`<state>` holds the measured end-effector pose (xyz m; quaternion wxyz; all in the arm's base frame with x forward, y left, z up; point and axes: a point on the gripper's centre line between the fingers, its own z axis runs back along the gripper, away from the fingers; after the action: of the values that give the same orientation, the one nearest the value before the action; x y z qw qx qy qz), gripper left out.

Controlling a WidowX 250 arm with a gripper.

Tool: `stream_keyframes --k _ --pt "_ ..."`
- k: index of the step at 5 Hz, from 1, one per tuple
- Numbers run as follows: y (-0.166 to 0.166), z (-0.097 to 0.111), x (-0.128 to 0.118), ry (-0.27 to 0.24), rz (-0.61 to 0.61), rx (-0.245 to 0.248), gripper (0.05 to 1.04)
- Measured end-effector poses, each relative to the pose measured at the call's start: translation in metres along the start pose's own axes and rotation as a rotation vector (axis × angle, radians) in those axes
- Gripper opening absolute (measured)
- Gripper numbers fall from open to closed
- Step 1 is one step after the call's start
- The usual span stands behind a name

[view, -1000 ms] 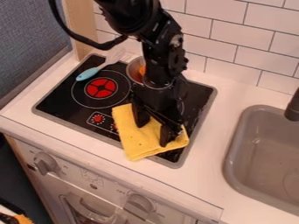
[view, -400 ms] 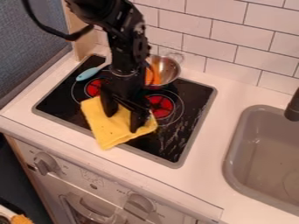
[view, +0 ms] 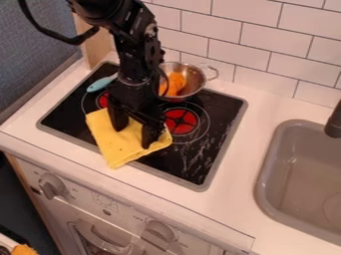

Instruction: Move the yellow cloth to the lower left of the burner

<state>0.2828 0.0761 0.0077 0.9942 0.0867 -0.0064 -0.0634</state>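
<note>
While the gripper (view: 133,139) stood with its fingers apart on the yellow cloth (view: 110,148), the cloth lay to the lower left of the red burner (view: 182,122), overlapping the cooktop's (view: 200,167) front edge.

Cloth (view: 112,145): plain yellow, few small dark specks. Gripper (view: 133,138): black. Stovetop (view: 220,112): black, grey border, thin pale rings, whitish streaks on the right part. Burner (view: 181,121): red with black cross lines. Utensil handle (view: 100,83): light blue. Pan (view: 194,77): silver, orange food (view: 174,85) in it. Tiles (view: 233,42): white, dark grout grid. Counter (view: 273,109): off-white. Sink (view: 293,162): grey. Faucet (view: 334,122): black. Knobs (view: 52,187): grey.
</note>
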Motion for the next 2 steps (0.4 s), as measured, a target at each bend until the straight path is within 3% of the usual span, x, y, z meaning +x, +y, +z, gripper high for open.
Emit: stream_keyframes --k 1,2 --pt "0.0003 0.0021 -0.0008 -0.012 0.000 0.002 1.001" --pt "0.0022 0.0076 -0.0069 0.010 -0.017 0.013 1.001"
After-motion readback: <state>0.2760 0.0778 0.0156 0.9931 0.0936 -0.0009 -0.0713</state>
